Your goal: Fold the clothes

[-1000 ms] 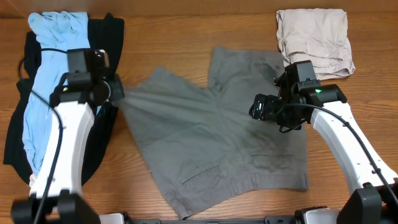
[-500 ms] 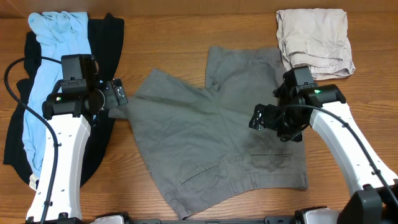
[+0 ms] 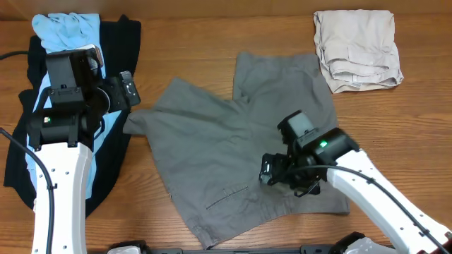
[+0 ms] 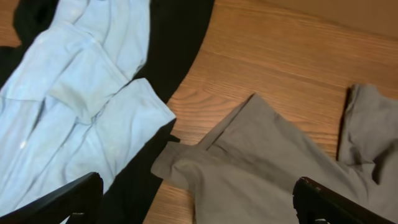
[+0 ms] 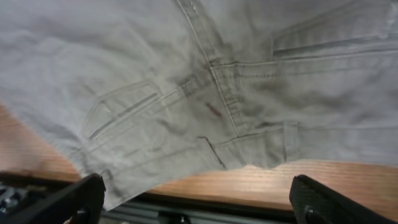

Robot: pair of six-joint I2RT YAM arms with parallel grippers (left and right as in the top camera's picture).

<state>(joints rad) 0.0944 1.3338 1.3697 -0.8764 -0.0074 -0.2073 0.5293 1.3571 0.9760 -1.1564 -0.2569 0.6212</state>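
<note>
The grey shorts lie spread and rumpled across the middle of the table. One pointed corner reaches left toward the black garment. My left gripper hovers open just above and left of that corner, holding nothing. In the left wrist view the corner lies flat between the wide fingers. A light blue garment rests on the black one. My right gripper hangs open over the shorts' lower part. The right wrist view shows stitched pockets and seams below it.
A folded beige garment sits at the back right corner. The table's front edge runs just beyond the shorts' hem in the right wrist view. Bare wood lies behind the shorts.
My left gripper opened, let go of the shorts' corner and rose; the corner dropped onto the table. My right arm moved toward the front-left over the shorts.
</note>
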